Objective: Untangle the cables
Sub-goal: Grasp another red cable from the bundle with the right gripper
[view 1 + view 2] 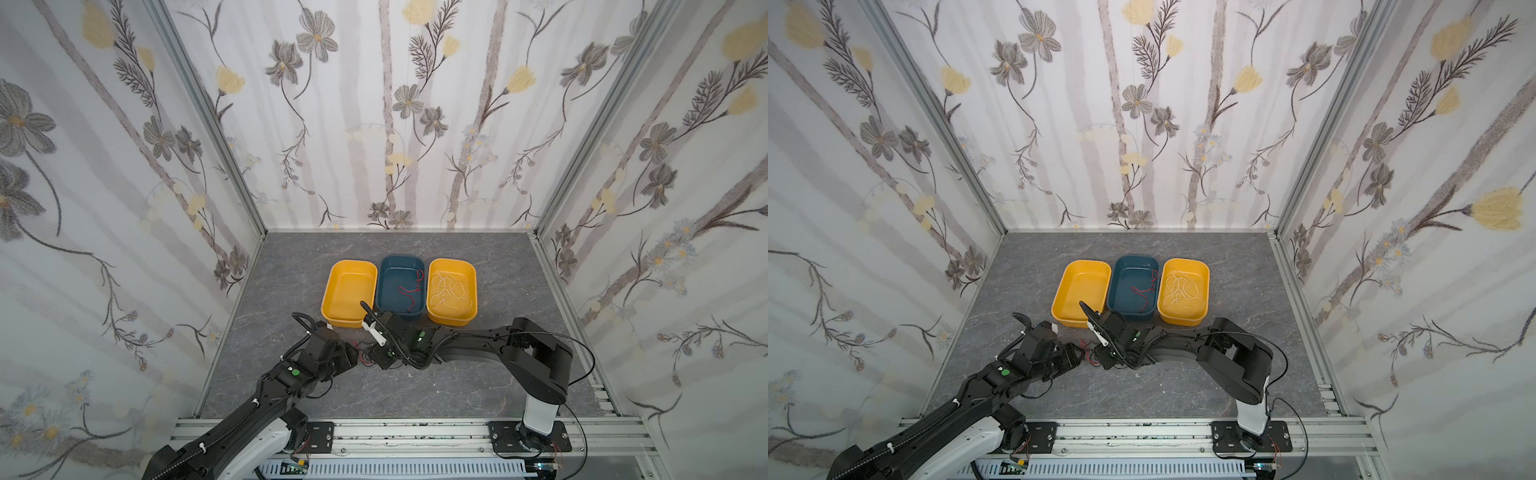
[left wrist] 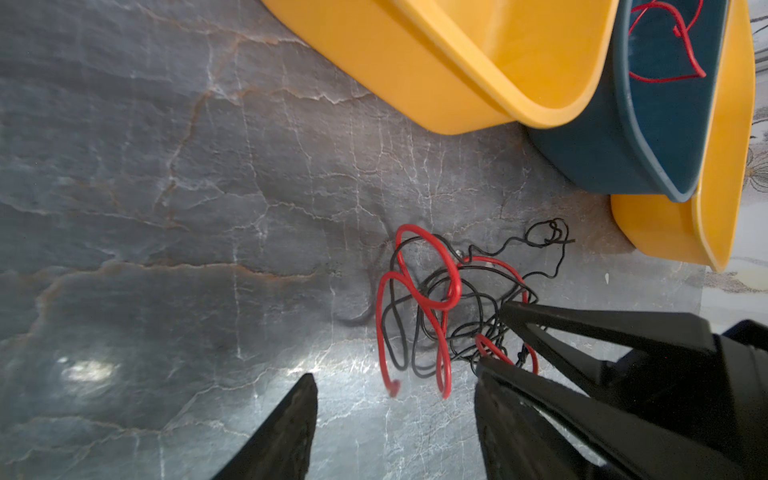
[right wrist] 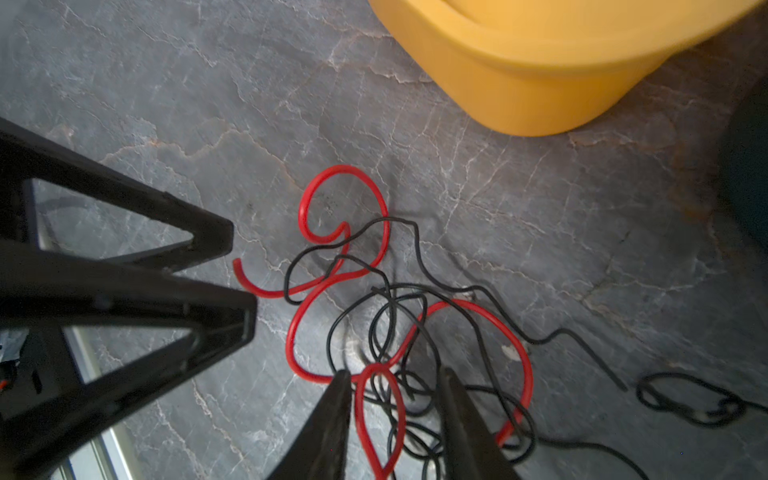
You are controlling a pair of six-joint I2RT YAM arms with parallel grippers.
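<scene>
The right gripper (image 3: pixel 395 374) hangs low over the grey marbled table (image 3: pixel 166 83). Its fingers are part-way spread and straddle a narrow loop of the red wire (image 3: pixel 345 168) and a few black strands (image 3: pixel 598 359). The wires sit loose in the gap, not pinched. Facing it from the opposite side, the left gripper (image 2: pixel 395 372) has its jaws spread wide. One free end of the red wire lies between its fingertips, touching neither.

Between the two grippers lie the cables (image 2: pixel 457 286), the thick red wire and the thinner black strands looped through one another on the table. On the far side of the right gripper from the left one, a black strand trails out to a small knotted coil (image 3: pixel 729 406).

Ahead of both grippers, three bins stand packed side by side. The first yellow bin (image 1: pixel 345 291) is nearest the fingertips. The blue bin (image 1: pixel 395 270) comes next and holds another red cable (image 2: pixel 665 79). The second yellow bin (image 1: pixel 451 319) is farthest and holds curled white cables (image 1: pixel 446 289).
</scene>
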